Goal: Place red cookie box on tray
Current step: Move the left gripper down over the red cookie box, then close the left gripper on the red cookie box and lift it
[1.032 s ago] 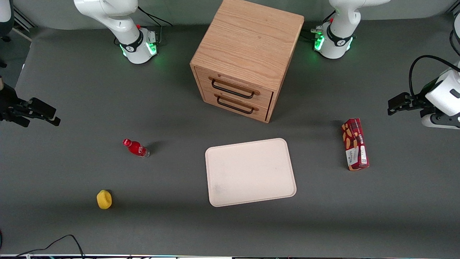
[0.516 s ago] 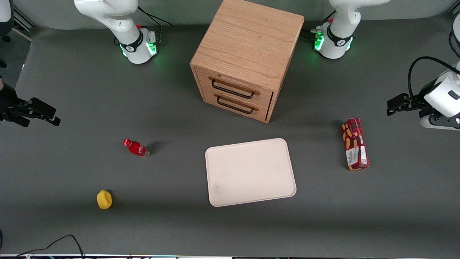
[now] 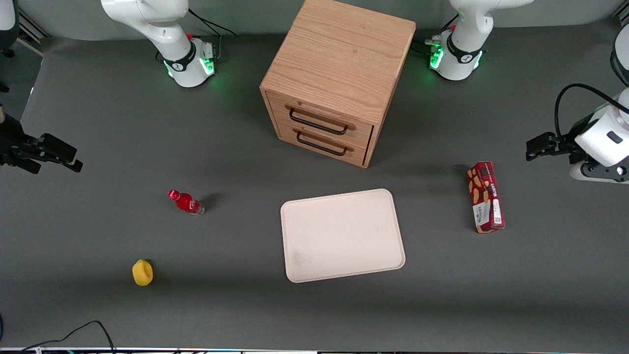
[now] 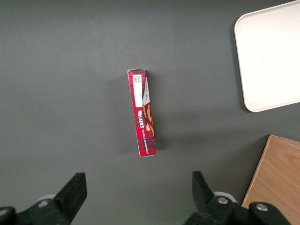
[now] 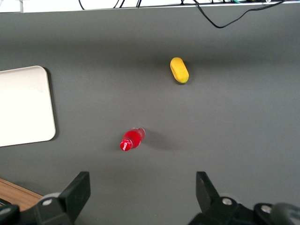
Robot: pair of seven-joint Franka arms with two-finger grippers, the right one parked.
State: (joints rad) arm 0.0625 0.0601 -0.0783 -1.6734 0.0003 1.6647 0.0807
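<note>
Gripper [image 4: 136, 192] of the left arm hangs high above the table [image 3: 98, 314], jaws spread wide and holding nothing; in the wrist view the two black fingers [image 4: 72, 190] stand well apart with bare mat between them. Over the last second the gripper [image 3: 536, 145] has sunk a little, a small descent, not a sideways drift.

That keeps the red cookie box [image 4: 143, 112] squarely under the wrist camera, standing on its long narrow side on the mat, its long axis running between the two fingers' line of sight. In the front view the red cookie box [image 3: 485, 196] has not moved: it rests near the working arm's end of the table, nearer the camera than the gripper, well apart from the tray [image 3: 342, 235].

The tray is bare and sits in front of the wooden drawer cabinet [image 3: 339, 81]. A small red bottle [image 3: 185, 202] and a yellow object [image 3: 142, 272] lie toward the parked arm's end.

I judge the approach is only starting: the arm is lining up over the box, with further lowering, grasping and carrying all yet to do.
</note>
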